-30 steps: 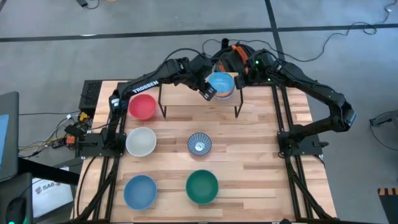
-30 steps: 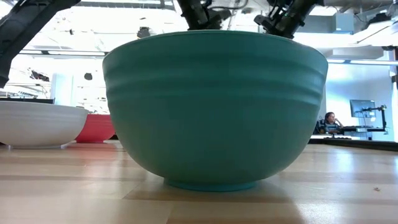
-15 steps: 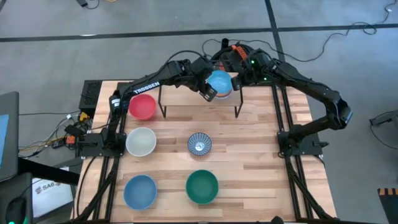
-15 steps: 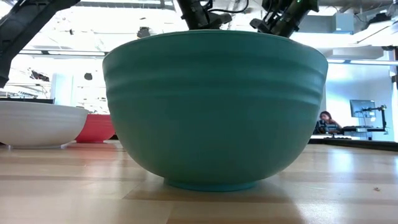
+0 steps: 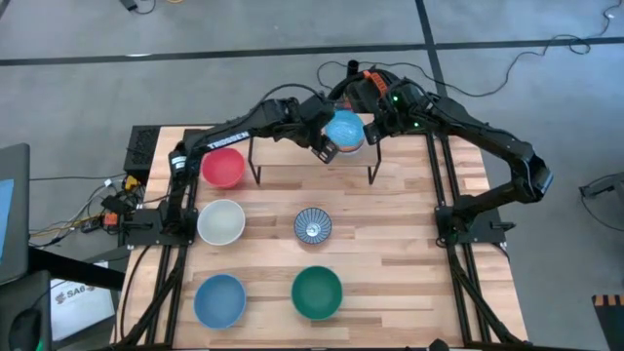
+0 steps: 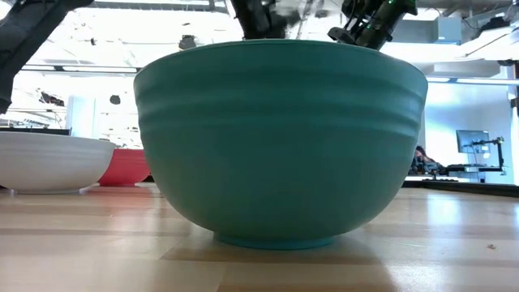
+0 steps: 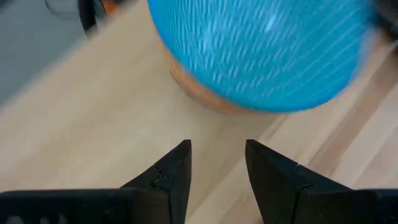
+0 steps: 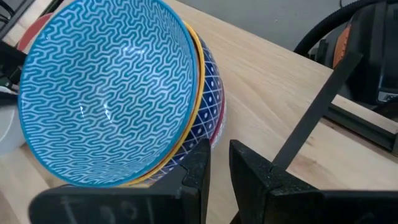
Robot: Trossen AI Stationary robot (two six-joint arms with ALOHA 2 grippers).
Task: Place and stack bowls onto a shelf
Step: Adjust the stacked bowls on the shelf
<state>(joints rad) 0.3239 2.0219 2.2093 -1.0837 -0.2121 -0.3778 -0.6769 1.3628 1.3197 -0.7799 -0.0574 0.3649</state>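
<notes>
Bright, even light; left wrist view seems motion-blurred

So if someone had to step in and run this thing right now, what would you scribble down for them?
Left gripper: open, empty, beside the stack on the shelf.
Right gripper: close against the stack's rim; whether it grips is unclear.
Stack: light blue patterned bowl on top, tilted, yellow and other bowls nested under it, on the shelf.
On the table: red bowl, white bowl, striped bowl, blue bowl, green bowl.
Done: a few bowls stacked.
Left: settle the top bowl, then shelve the five others.
</notes>
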